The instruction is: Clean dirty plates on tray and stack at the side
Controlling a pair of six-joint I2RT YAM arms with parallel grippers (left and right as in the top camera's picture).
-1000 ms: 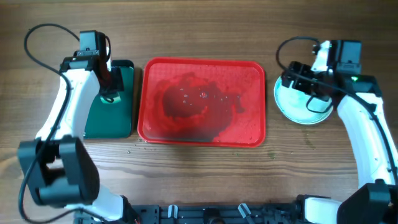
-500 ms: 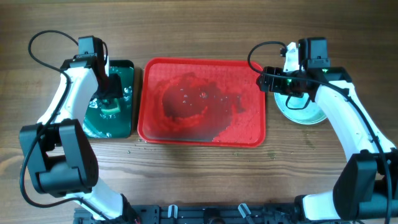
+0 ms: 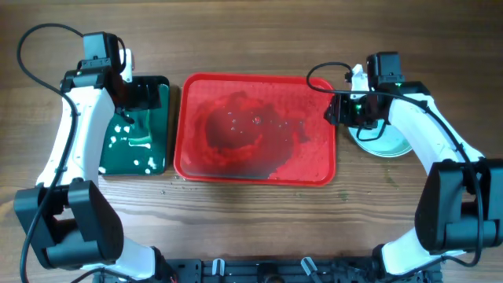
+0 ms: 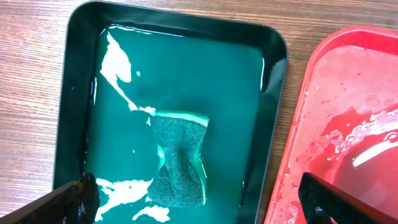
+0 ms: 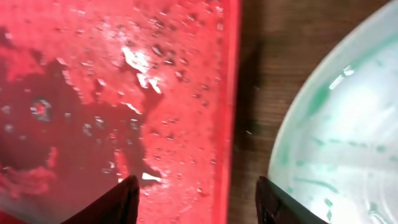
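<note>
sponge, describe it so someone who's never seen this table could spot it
Find the big red tray mid-table; beside it, on the left arm's side, sits a smaller dark green tray of shallow water. The sponge lies flat inside it, the only loose thing there: waisted, dark scrubby top, pale green edge.

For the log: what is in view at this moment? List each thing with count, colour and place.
red tray: one, red, table centre, wet, no plates on it
plates: pale aqua with green streaks, on the table right of the red tray; count unclear
dark green tray: one, left of the red tray, holding water
sponge: one, green, in the dark green tray
table: one, brown wood
left gripper: open, empty, above the sponge
right gripper: open, empty, over the red tray's right rim
</note>
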